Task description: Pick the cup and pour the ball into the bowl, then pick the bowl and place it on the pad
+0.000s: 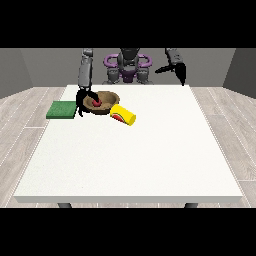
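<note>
A brown bowl (107, 98) sits on the white table (130, 150) at the far left, with a red ball (96, 102) inside it. Just right of the bowl a yellow cup (123, 114) lies on its side, with a red print on it. The hand at the view's left (81, 101) is at the bowl's left rim, with a finger over the rim near the ball and the rest of the hand down outside the bowl. The green pad (61, 110) lies left of the bowl at the table's edge. The hand at the view's right (180, 71) hangs above the table's far right corner, fingers pointing down.
The robot's torso (128, 65) stands behind the table's far edge. The wide white tabletop stretches toward the camera in front of the bowl and cup. Grey wooden floor surrounds the table.
</note>
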`<control>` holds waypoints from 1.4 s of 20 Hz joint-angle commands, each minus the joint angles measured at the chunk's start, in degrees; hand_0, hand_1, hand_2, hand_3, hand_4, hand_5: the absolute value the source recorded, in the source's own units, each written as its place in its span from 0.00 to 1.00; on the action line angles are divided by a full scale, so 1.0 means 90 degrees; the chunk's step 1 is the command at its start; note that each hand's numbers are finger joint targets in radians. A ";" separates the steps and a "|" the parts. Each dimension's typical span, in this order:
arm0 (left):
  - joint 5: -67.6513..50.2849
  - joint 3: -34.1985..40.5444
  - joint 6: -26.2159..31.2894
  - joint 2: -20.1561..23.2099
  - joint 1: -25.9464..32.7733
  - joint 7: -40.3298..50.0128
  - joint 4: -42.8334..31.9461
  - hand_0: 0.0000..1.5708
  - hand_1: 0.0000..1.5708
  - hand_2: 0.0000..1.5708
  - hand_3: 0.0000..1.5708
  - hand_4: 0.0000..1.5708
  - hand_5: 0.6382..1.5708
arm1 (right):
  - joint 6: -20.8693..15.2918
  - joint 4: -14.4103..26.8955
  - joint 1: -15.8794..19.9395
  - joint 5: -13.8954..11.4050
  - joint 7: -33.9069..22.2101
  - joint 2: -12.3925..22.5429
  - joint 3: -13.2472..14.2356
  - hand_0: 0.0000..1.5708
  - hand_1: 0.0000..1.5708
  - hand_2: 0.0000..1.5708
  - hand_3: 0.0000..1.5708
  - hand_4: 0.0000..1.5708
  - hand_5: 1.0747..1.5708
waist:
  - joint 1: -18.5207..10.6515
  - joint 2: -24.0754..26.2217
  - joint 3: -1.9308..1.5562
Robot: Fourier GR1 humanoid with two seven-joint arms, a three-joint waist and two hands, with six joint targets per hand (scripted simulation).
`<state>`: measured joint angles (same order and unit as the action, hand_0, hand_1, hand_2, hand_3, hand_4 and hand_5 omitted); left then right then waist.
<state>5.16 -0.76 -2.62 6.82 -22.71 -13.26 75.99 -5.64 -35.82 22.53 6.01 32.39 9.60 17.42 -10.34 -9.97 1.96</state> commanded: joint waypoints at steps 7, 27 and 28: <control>-0.0146 0.0147 0.0195 0.0069 0.0145 -0.0110 -0.0436 0.00 0.00 0.00 0.00 0.59 0.86 | -0.2076 0.0007 -0.0148 -0.1288 -0.2196 0.0418 -0.0762 1.00 1.00 1.00 0.75 0.57 0.99 | -0.0139 0.0385 -0.0185; -0.0651 0.0926 0.0429 0.0504 0.0272 0.0008 -0.0826 0.00 0.00 0.00 0.00 0.70 0.87 | -0.0070 -0.0689 0.0728 -0.1015 -0.4421 0.2294 -0.0367 1.00 1.00 1.00 0.14 0.56 1.00 | 0.0723 0.0751 -0.0221; -0.0715 0.1133 0.0514 0.0634 0.0322 -0.0474 -0.1162 0.00 0.00 0.00 0.00 0.74 0.88 | -0.0068 -0.0845 0.0915 -0.0954 -0.4436 0.2364 -0.0297 1.00 1.00 1.00 0.14 0.56 1.00 | 0.0803 0.0555 -0.0219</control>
<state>-0.23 8.39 0.84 11.67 -18.03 -16.55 65.49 -7.28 -44.20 28.72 -3.74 -9.27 27.93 11.84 -1.83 -1.23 0.01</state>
